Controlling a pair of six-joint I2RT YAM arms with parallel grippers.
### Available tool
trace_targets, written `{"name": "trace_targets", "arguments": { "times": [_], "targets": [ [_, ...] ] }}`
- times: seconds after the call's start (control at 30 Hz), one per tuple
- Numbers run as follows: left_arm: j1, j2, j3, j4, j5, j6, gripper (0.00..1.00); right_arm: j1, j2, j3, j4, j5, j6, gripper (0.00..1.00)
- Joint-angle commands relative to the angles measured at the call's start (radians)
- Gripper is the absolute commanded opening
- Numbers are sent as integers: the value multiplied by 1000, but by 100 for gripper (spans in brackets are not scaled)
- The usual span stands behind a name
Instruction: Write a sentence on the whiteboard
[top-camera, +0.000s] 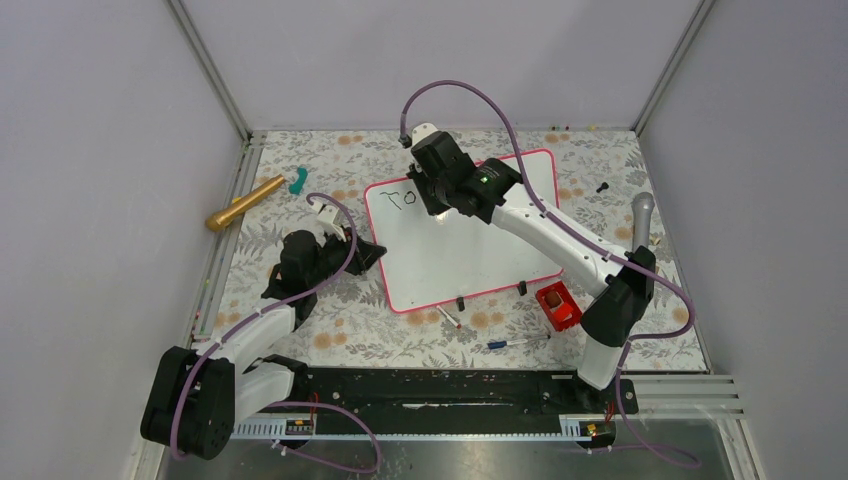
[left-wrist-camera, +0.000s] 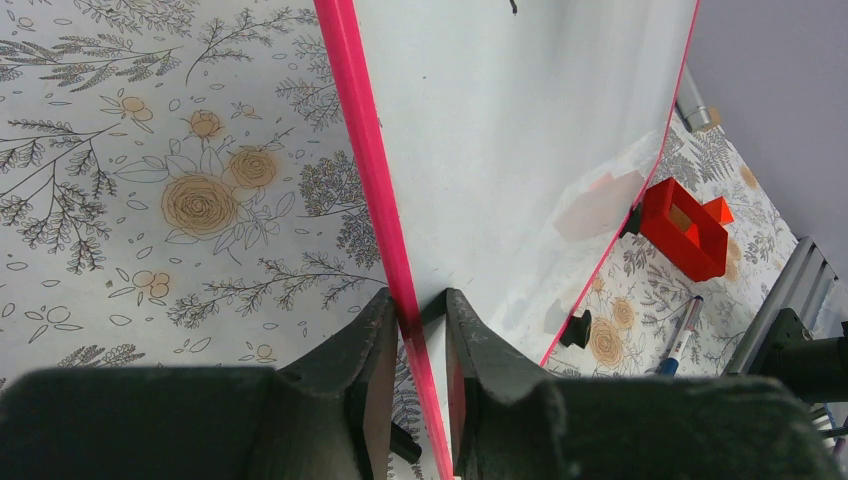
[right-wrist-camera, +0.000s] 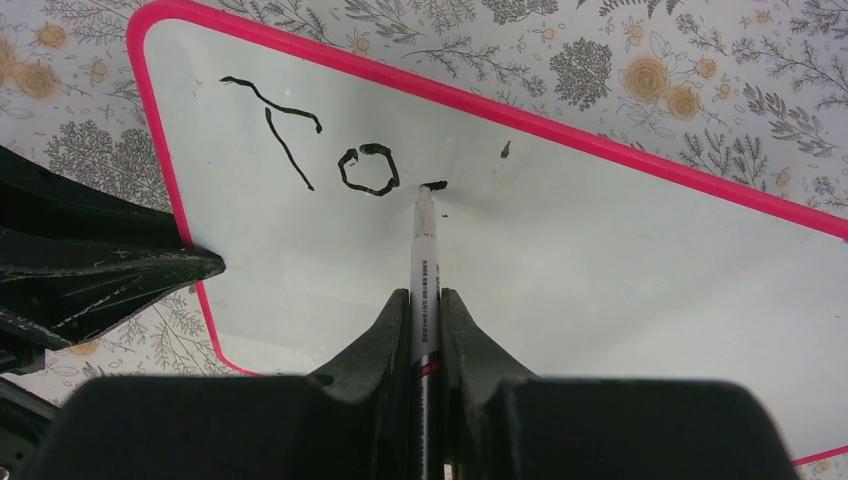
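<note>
The whiteboard (top-camera: 470, 255), white with a pink frame, is propped at a slant over the floral table. Black marker writing on it reads "To" (top-camera: 400, 196) near its far left corner, also in the right wrist view (right-wrist-camera: 365, 170). My right gripper (top-camera: 440, 205) is shut on a white marker (right-wrist-camera: 424, 260). The marker's tip touches the board beside a short fresh stroke right of the "o". My left gripper (left-wrist-camera: 420, 320) is shut on the board's pink left edge (left-wrist-camera: 365, 150), at the near left in the top view (top-camera: 375, 255).
A gold cylinder (top-camera: 245, 203) and a teal piece (top-camera: 299, 180) lie at the far left. A red open box (top-camera: 558, 305), a blue pen (top-camera: 508, 343) and another pen (top-camera: 449, 317) lie near the board's near edge. A grey cylinder (top-camera: 641, 215) lies at the right.
</note>
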Motion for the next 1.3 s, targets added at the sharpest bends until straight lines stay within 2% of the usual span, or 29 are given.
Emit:
{"name": "trace_targets", "arguments": {
  "times": [0.0, 0.3, 0.53, 0.87, 1.27],
  "targets": [
    [-15, -11, 11, 26, 3, 48, 0, -5, -5, -6, -20, -23, -7, 0],
    [-15, -13, 11, 25, 2, 48, 0, -5, -15, -29, -36, -26, -14, 0],
    [-14, -10, 11, 25, 1, 48, 0, -5, -29, -36, -35, 29, -20, 0],
    [-14, -12, 12, 25, 3, 49, 0, -5, -6, 14, -35, 83, -16, 0],
    [-14, -14, 11, 25, 1, 50, 0, -5, 28, 81, -35, 78, -20, 0]
  ]
}}
